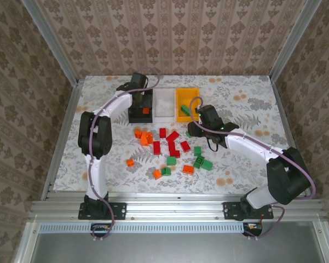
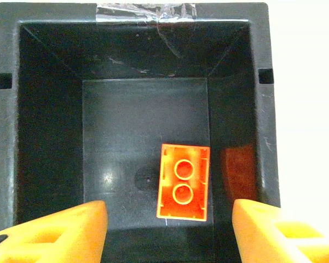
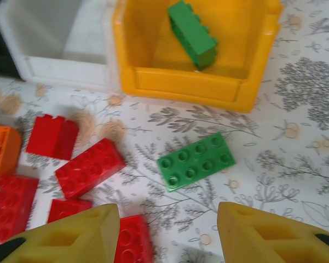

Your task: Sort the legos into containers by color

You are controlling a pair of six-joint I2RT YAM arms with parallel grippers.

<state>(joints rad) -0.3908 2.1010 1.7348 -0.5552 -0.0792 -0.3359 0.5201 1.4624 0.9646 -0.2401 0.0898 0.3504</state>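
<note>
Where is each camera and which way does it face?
Top external: above and behind, facing down on the floral table; left arm, right arm.
Left wrist: straight down into the black rectangular plastic bin; left end effector at bottom.
Right wrist: down at the yellow rectangular plastic bin; right end effector at bottom.
Shared: top and left wrist show the orange plastic brick.
</note>
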